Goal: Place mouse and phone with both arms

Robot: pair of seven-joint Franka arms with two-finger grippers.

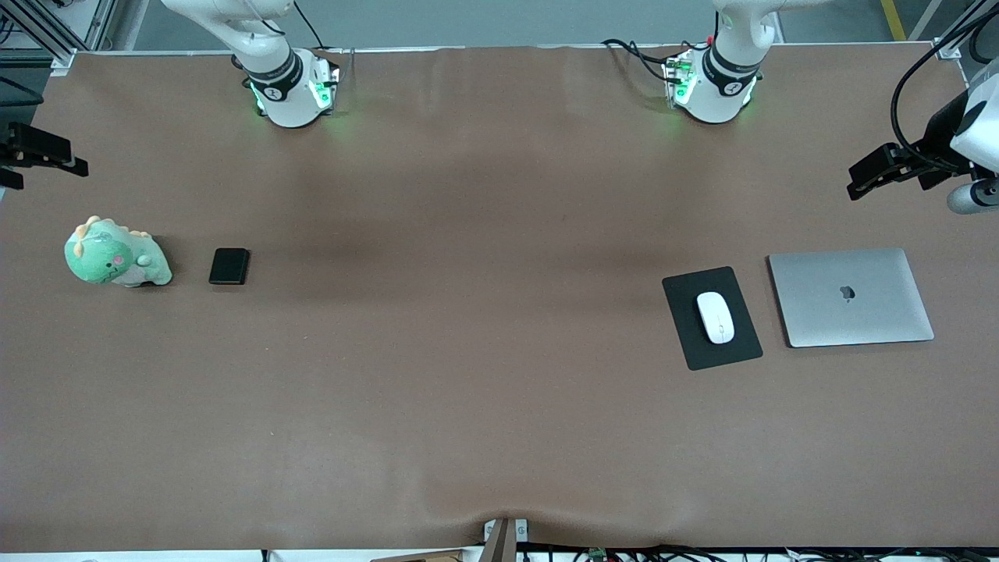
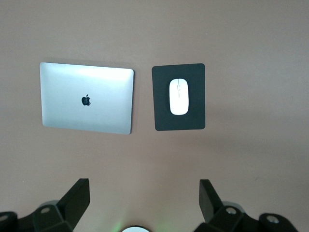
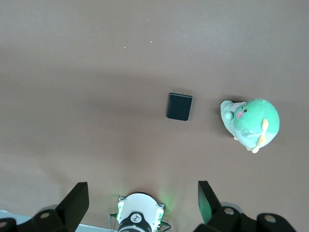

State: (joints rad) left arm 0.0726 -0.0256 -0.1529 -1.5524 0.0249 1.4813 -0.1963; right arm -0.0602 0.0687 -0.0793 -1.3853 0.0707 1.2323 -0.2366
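Front view: looking down from high, facing both arm bases.
Left wrist view: looking down on the mouse [image 2: 179,96], shared with front.
Right wrist view: looking down on the phone [image 3: 179,107], shared too.

plush dinosaur [image 1: 115,254] crowds phone [image 1: 229,266], laptop [image 1: 851,296] beside mouse [image 1: 715,317]

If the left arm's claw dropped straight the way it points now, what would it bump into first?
Probably bare table. The left claw hangs open, pointing down at brown surface just short of the mouse pad and laptop. Depth is hard to judge, though.
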